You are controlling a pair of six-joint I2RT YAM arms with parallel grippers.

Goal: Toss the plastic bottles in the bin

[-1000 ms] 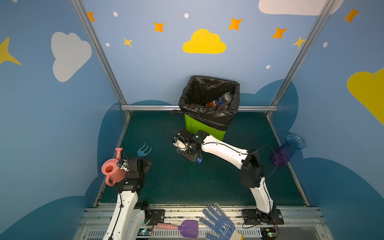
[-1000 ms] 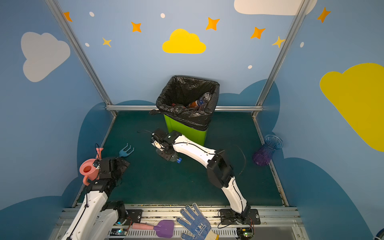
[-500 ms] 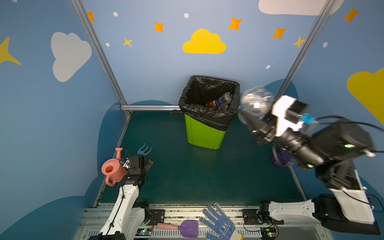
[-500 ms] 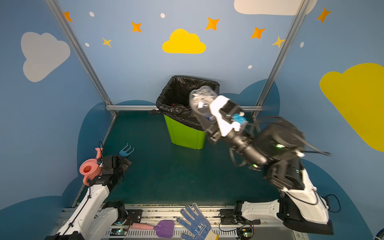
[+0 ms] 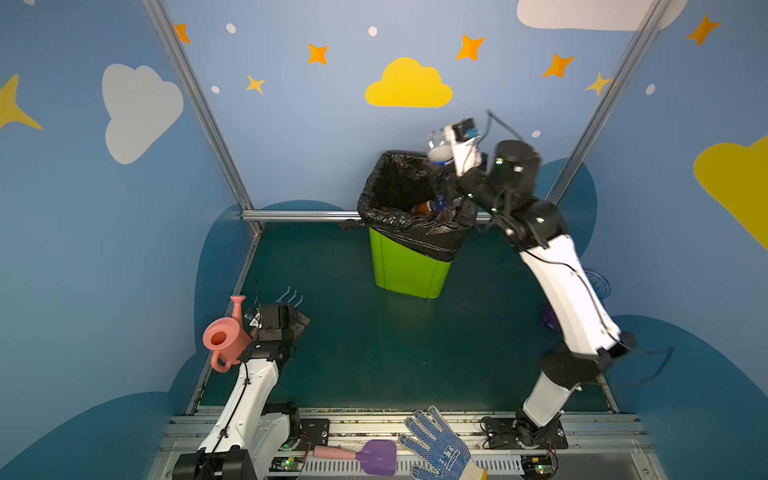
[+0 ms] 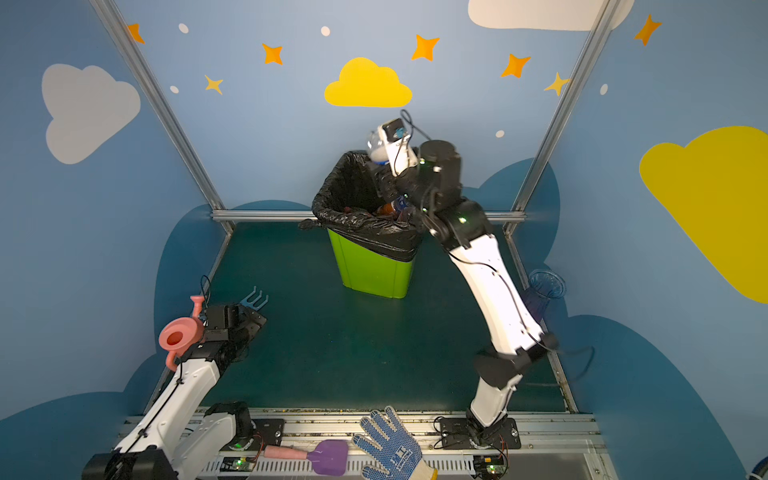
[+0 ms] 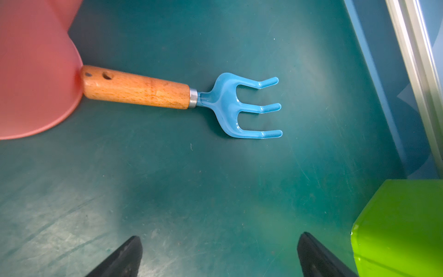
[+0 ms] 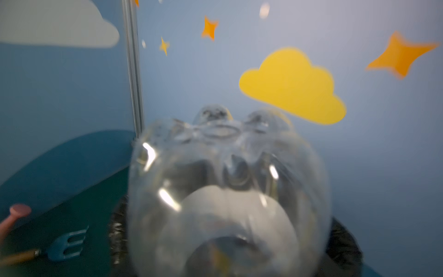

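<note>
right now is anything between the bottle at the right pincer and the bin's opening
Nothing visible does. The clear bottle hangs just above the far rim of the bin. The bag-lined mouth below it is open, with only other bottles lying low inside.

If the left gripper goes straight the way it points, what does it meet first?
Probably the bare green floor, since the left gripper points down at it; the blue rake lies farther ahead. Depth is unclear.

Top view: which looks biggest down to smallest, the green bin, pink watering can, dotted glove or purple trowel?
1. bin
2. glove, though it lies nearest the camera, which flatters it
3. watering can and purple trowel: too alike to rank
</note>
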